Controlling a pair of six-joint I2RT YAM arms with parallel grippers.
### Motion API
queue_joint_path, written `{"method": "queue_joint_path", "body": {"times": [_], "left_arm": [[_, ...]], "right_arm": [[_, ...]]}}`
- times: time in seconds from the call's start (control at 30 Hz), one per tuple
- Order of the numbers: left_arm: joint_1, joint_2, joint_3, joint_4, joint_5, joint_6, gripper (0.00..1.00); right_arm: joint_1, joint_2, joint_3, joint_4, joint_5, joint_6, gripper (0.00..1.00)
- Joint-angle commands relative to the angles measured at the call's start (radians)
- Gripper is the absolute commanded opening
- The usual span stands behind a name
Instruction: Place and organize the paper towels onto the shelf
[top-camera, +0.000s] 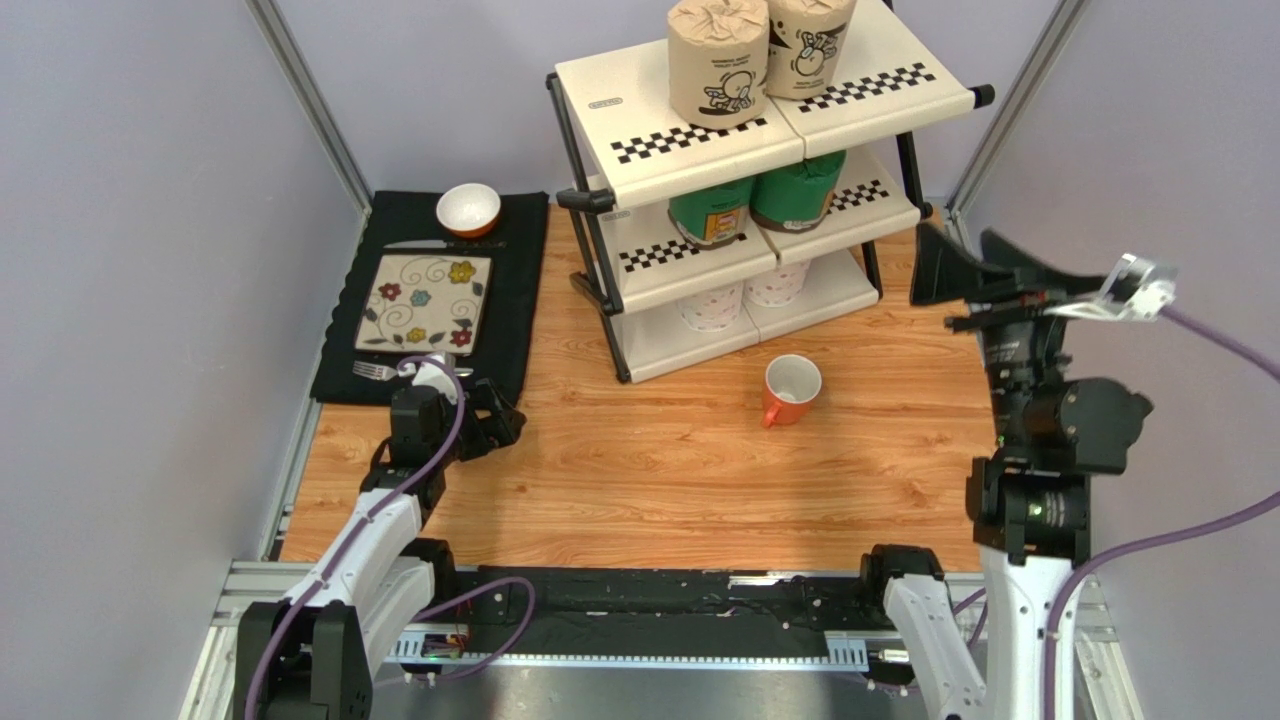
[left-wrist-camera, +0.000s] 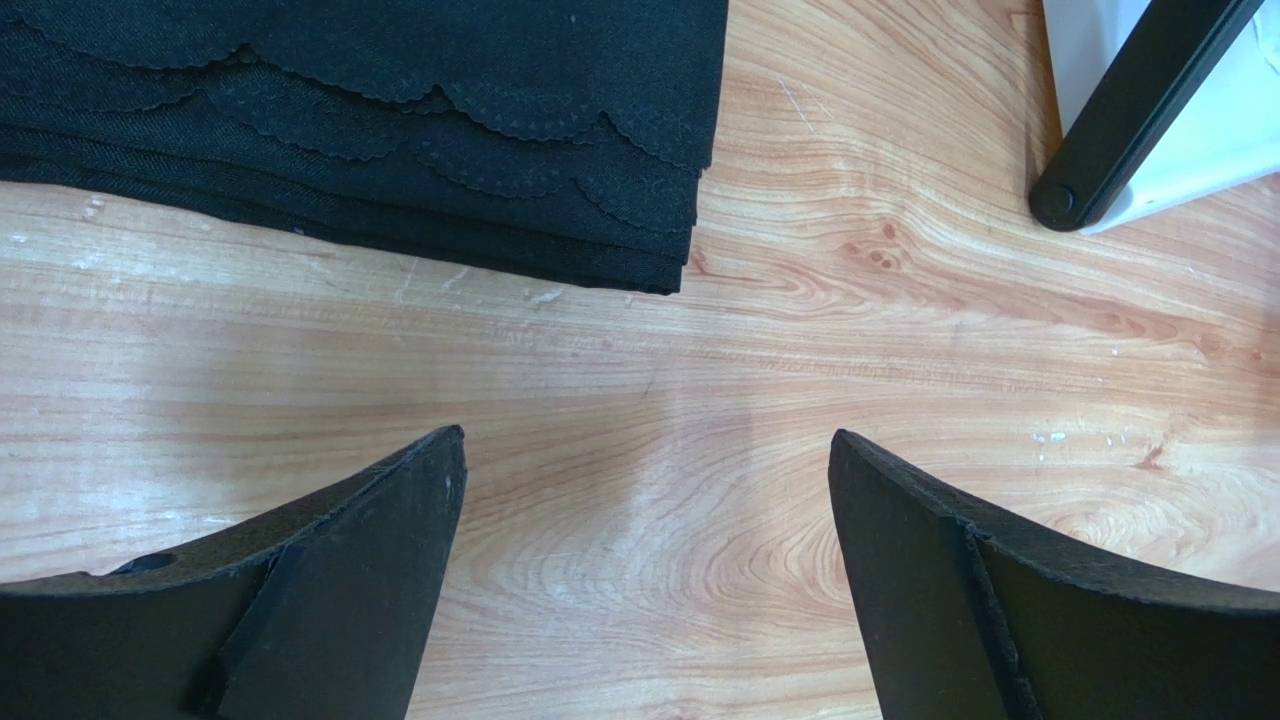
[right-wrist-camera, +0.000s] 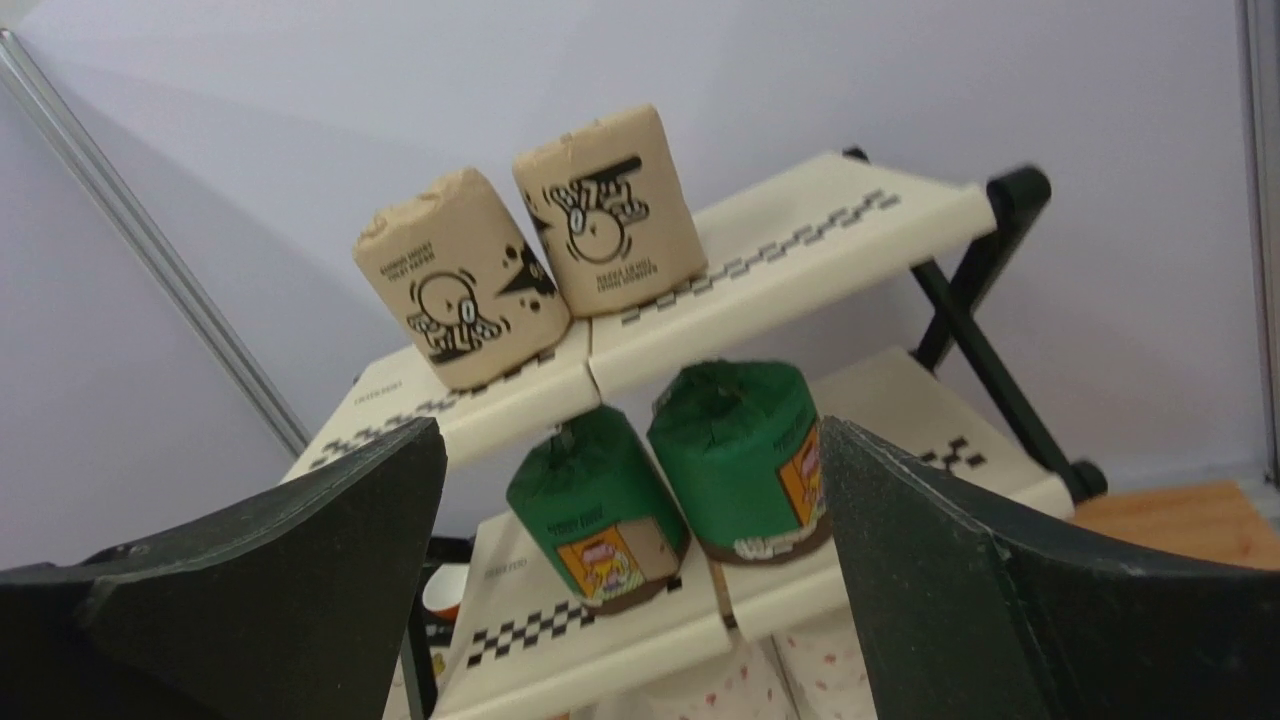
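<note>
The shelf (top-camera: 706, 135) stands at the back centre. Two brown kraft paper towels (top-camera: 718, 63) (top-camera: 809, 42) stand on its top tier, two green ones (top-camera: 711, 210) (top-camera: 796, 191) on the middle tier, and two white ones (top-camera: 709, 308) (top-camera: 777, 285) on the bottom tier. In the right wrist view I see the brown rolls (right-wrist-camera: 458, 285), the green rolls (right-wrist-camera: 594, 503) and the tops of the white rolls (right-wrist-camera: 781, 683). My right gripper (top-camera: 920, 267) (right-wrist-camera: 631, 435) is open and empty, raised to the right of the shelf and facing it. My left gripper (top-camera: 504, 417) (left-wrist-camera: 646, 450) is open and empty, low over the table.
An orange mug (top-camera: 792, 387) lies on the table in front of the shelf. A black placemat (top-camera: 511, 270) (left-wrist-camera: 376, 120) holds a floral plate (top-camera: 424, 300), an orange bowl (top-camera: 469, 210) and a fork (top-camera: 376, 369). A shelf foot (left-wrist-camera: 1127, 120) shows near my left gripper. Pale lavender walls enclose the table.
</note>
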Motion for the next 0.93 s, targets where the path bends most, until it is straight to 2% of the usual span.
{"method": "queue_joint_path", "body": {"times": [0.0,0.13,0.27,0.57,0.9], "left_arm": [[0.005,-0.009,-0.001,0.038,0.011,-0.004,0.99],[0.004,-0.009,-0.001,0.038,0.009,-0.006,0.99],[0.005,-0.016,0.005,0.032,0.012,-0.006,0.99],[0.004,-0.018,0.011,0.024,-0.003,-0.02,0.99],[0.004,0.005,0.033,-0.037,-0.07,-0.01,0.99]], "right_arm": [[0.008,-0.145,-0.195,-0.072,-0.039,0.114,0.99],[0.008,-0.293,-0.351,-0.209,-0.044,0.117,0.99],[0.01,-0.361,-0.424,-0.298,-0.013,0.111,0.99],[0.01,-0.361,-0.534,-0.258,0.01,0.17,0.99],[0.01,-0.358,-0.543,-0.277,0.029,0.148,0.99]]}}
